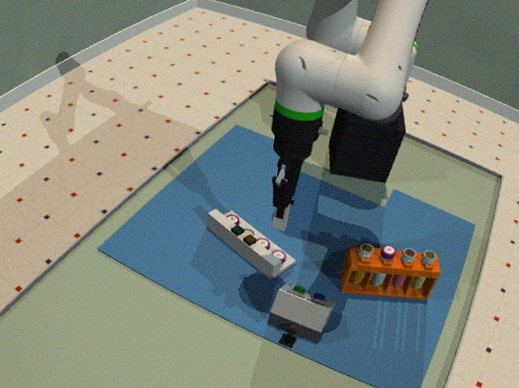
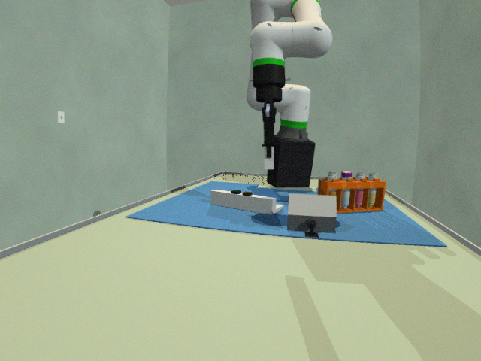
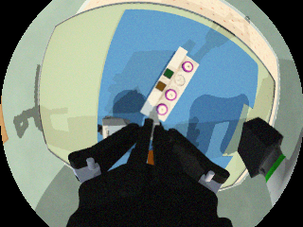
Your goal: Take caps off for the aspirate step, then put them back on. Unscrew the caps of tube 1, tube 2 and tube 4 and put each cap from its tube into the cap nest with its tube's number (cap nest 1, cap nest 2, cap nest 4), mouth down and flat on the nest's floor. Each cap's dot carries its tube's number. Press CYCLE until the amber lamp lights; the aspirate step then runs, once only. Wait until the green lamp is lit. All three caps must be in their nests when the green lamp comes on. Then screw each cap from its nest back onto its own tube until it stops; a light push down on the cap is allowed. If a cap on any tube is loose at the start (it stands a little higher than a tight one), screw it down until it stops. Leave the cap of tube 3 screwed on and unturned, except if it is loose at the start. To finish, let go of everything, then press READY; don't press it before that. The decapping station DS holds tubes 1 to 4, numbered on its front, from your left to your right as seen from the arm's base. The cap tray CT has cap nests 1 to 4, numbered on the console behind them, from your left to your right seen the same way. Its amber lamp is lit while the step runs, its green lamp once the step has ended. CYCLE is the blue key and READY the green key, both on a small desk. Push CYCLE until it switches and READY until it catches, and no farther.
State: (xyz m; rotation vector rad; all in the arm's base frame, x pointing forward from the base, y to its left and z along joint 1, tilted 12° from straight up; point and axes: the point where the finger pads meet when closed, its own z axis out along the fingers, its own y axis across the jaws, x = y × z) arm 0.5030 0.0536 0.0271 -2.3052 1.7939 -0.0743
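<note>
My gripper (image 1: 280, 223) (image 2: 268, 163) (image 3: 152, 117) is shut and empty. It hangs pointing down, well above the blue mat, just behind the white cap tray (image 1: 225, 233) (image 2: 233, 200) (image 3: 189, 53). Purple-ringed caps sit in three nests (image 1: 232, 217) (image 1: 263, 242) (image 1: 278, 255); the wrist view shows the other nest (image 3: 181, 79) empty. The orange station (image 1: 388, 289) (image 2: 351, 183) holds four tubes; one tube (image 1: 388, 252) wears a purple cap, the others (image 1: 366, 249) (image 1: 408, 255) (image 1: 428, 256) are open. The desk (image 1: 300, 313) (image 2: 312, 205) carries the green key (image 1: 300, 288) and the blue key (image 1: 320, 296).
The tray console bears a dark green lamp (image 1: 237, 229) (image 3: 169, 74) and a dark brown lamp (image 1: 249, 239) (image 3: 161, 86). The arm's black pedestal (image 1: 364, 146) (image 2: 291, 163) stands behind the mat. A small black part (image 1: 288, 339) (image 2: 311, 229) sits before the desk.
</note>
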